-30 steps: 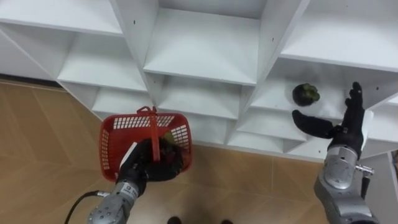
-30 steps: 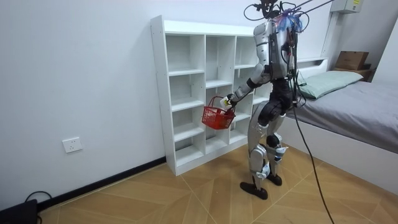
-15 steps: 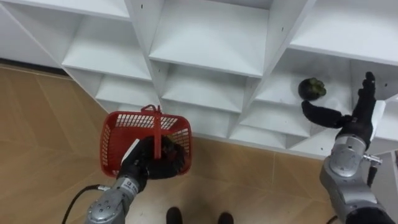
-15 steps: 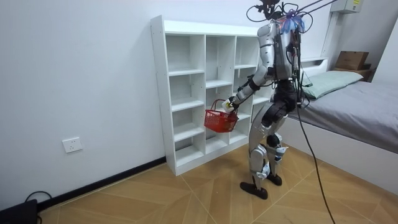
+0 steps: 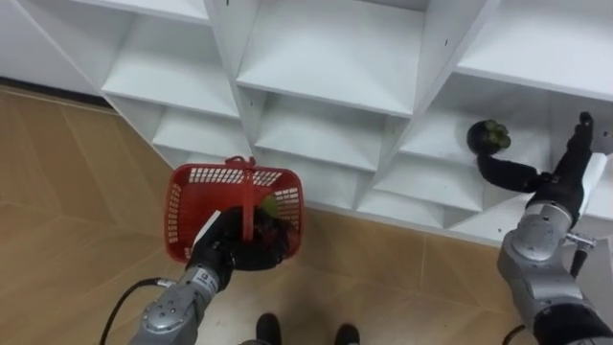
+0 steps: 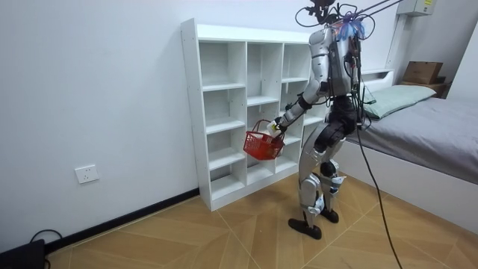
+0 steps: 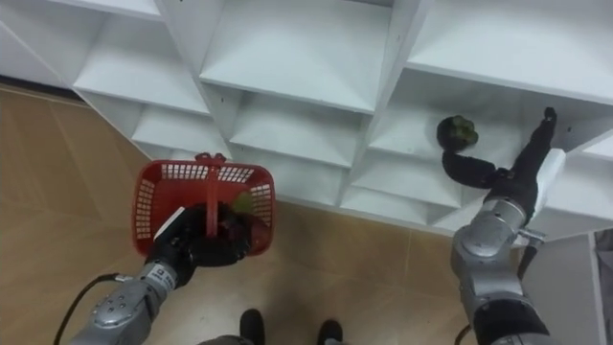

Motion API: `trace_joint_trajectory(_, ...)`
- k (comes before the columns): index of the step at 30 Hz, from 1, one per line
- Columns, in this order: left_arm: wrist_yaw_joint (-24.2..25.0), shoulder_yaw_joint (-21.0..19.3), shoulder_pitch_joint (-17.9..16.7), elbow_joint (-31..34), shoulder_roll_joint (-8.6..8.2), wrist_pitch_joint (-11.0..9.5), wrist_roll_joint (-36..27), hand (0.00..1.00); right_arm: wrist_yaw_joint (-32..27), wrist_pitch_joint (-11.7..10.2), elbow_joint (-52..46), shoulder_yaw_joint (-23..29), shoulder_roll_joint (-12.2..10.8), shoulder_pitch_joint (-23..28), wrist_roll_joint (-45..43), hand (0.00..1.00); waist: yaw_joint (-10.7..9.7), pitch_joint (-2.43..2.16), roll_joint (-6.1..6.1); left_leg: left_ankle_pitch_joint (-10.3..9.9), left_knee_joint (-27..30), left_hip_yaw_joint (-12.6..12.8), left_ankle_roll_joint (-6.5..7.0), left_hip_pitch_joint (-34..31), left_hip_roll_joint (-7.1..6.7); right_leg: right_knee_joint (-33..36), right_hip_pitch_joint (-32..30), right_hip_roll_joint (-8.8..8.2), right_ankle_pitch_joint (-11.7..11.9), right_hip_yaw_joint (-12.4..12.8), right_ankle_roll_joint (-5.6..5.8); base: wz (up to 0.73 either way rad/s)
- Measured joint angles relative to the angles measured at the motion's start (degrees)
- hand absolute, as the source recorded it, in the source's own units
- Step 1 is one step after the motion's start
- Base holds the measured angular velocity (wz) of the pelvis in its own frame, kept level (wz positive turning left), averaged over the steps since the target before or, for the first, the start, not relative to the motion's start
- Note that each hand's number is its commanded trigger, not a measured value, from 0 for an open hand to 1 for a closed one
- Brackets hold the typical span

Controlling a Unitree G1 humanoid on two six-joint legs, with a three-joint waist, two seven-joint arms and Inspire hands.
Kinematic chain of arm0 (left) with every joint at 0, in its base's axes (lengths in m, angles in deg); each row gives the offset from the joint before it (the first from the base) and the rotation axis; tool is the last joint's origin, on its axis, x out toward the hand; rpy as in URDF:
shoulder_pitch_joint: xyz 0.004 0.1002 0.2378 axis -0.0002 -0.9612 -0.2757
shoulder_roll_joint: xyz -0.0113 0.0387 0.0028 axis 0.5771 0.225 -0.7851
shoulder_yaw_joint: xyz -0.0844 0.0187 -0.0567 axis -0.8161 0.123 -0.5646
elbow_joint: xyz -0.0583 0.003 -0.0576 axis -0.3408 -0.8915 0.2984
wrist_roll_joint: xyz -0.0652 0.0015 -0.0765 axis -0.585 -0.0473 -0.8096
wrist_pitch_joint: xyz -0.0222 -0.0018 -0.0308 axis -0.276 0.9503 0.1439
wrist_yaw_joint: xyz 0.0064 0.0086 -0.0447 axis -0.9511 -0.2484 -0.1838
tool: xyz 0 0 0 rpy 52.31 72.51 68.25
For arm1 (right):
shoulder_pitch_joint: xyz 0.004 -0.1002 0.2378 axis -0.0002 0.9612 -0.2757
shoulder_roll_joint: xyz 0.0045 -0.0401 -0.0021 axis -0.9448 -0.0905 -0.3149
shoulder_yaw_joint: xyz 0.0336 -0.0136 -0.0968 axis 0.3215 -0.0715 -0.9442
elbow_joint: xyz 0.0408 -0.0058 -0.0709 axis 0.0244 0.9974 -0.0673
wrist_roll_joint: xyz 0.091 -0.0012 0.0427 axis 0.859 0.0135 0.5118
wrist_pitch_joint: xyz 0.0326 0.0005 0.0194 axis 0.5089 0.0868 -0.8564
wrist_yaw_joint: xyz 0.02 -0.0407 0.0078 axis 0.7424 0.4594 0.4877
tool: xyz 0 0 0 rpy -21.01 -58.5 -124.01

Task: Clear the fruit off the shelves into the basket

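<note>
Your right hand (image 5: pixel 558 180) has edged closer to the round dark-green fruit (image 5: pixel 489 136) on the white wooden closet (image 5: pixel 335 57) shelf. Its fingers are straight and its thumb reaches just beneath the fruit, with no grasp yet. Your left hand (image 5: pixel 230 247) stays curled round the handle of the red plastic mesh basket (image 5: pixel 235 206), which already holds fruit. The cubby's front is open, but a divider stands near on each side, and the basket hangs close to the lower shelf edges.

One white closet (image 5: pixel 326 57) stands here. On a shelf of it lies one dark green fruit (image 5: pixel 489 136), and before it hangs one red basket (image 5: pixel 182 206).
</note>
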Motion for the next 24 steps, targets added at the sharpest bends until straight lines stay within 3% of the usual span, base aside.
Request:
trace_joint_trajectory(9,0.0,0.8,0.0,-0.5,0.18,0.0,0.0,1.00,2.1,0.7,0.3,0.0,0.1,-1.6,0.0,0.00,0.4,0.44,0.57,0.0,0.0,-0.1,0.00,-0.9,0.05,-0.1,-0.5,-0.04,0.0,-0.6,0.00,0.02)
trace_joint_trajectory(24,0.3,2.7,3.8,-2.9,0.10,0.0,0.0,1.00,4.0,1.3,4.2,-0.3,0.1,-6.0,0.4,0.00,1.9,0.54,0.53,0.0,0.0,0.3,0.02,-2.1,-0.10,0.9,-2.1,-0.60,-0.4,-1.2,-0.12,0.00)
